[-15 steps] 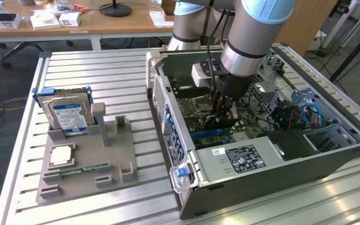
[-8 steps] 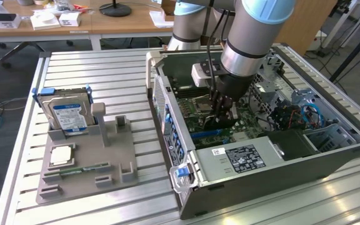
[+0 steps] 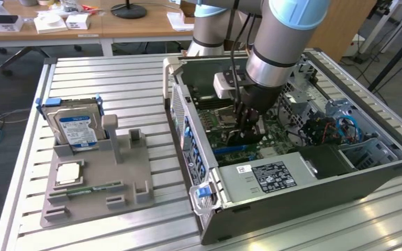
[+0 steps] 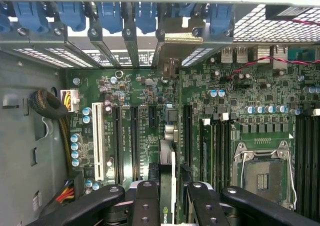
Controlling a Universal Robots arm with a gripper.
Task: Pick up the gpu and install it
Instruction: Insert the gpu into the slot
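1 gpu (image 4: 166,161) btwn claw (image 4: 172,193) fingers (image 4: 146,201)

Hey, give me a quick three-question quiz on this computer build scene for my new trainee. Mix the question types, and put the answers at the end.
1. True or false: the gpu stands edge-on between the jaws of the gripper, above the motherboard.
2. What stands upright in the grey fixture on the exterior view's left? A) the hard drive B) a keyboard C) a fan
3. Fill in: the slot latches on the computer case are ___ in colour.
Key: 1 true; 2 A; 3 blue.
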